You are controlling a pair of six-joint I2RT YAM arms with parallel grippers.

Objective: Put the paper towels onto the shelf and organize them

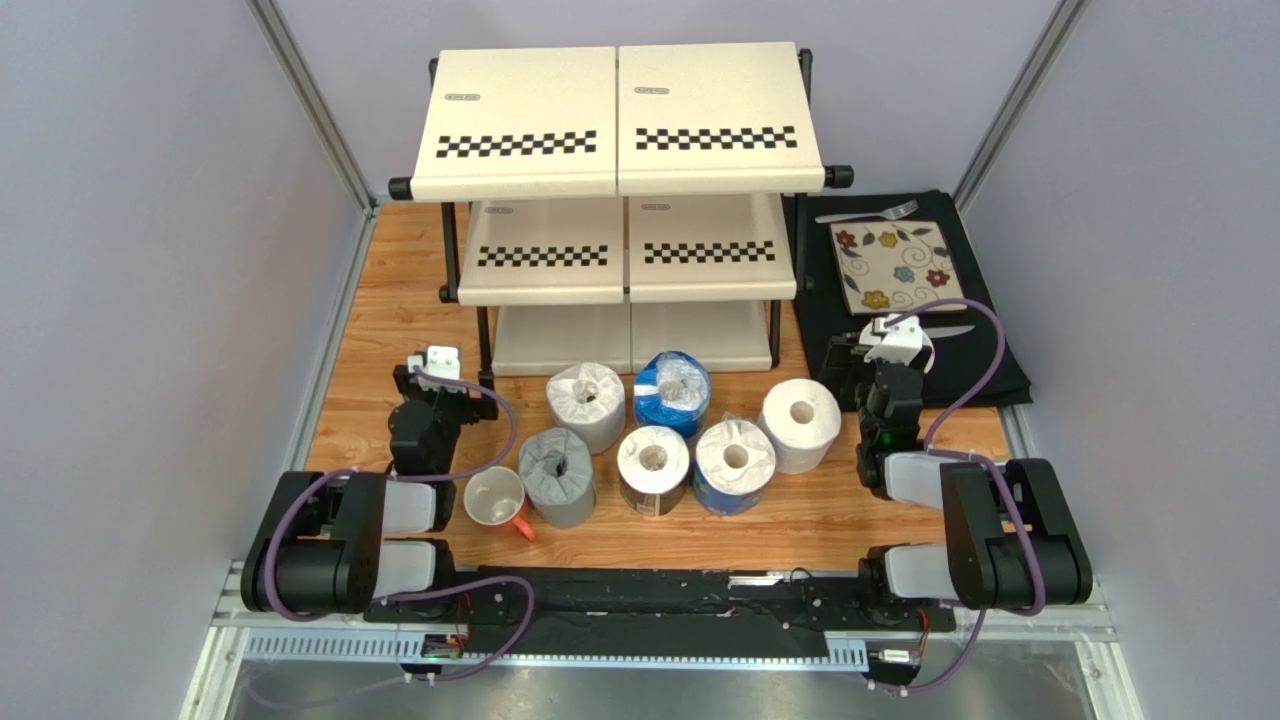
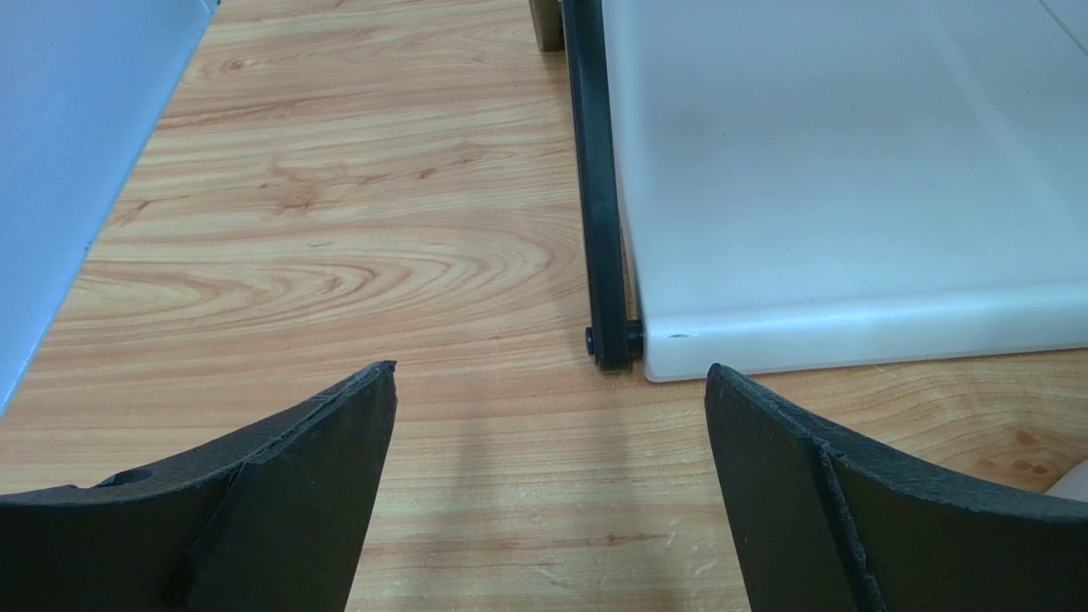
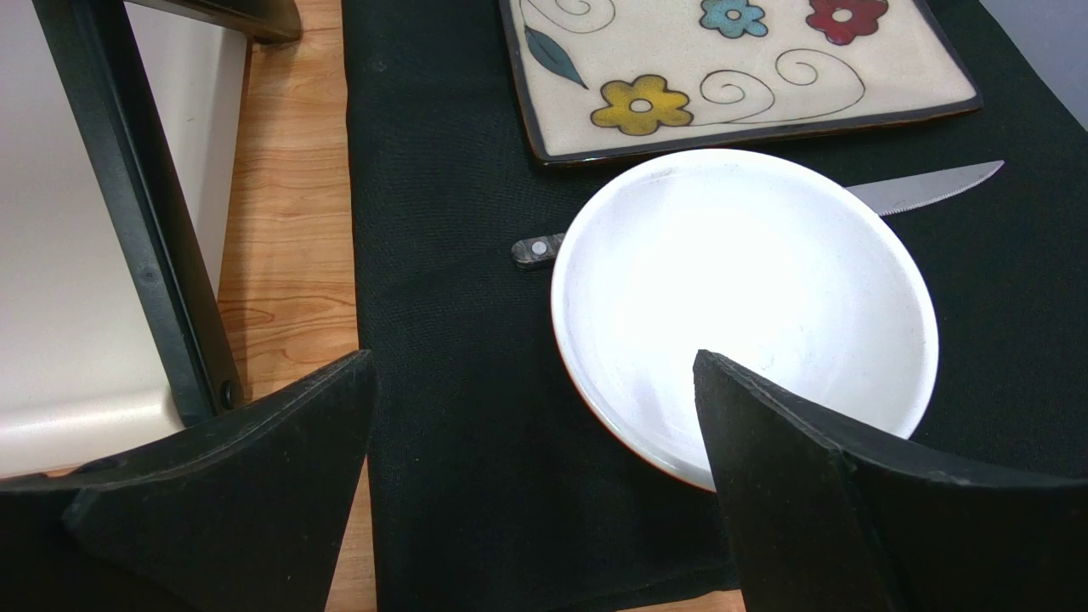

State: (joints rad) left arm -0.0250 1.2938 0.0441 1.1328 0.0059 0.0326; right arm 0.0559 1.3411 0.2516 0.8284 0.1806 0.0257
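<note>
Top external: six paper towels (image 1: pixel 655 468), one shelf (image 1: pixel 616 120), one mug (image 1: pixel 493 497)

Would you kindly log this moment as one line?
left gripper open, empty | right gripper open, empty | paper towels six, on table | shelf no rolls visible

The left arm (image 1: pixel 338 528) sits folded at the near left corner of the table (image 1: pixel 383 300), its elbow drawn back over the base and its forearm reaching toward the far edge. The left gripper (image 1: pixel 436 365) points forward and slightly down, low over the wood near the left edge. In the left wrist view its two black fingers (image 2: pixel 307 491) stand wide apart with nothing between them. The right arm (image 1: pixel 984 528) mirrors this pose at the near right corner. The right gripper (image 1: pixel 897 339) likewise aims toward the far edge, its fingers (image 3: pixel 843 497) spread fully and holding nothing.
</note>
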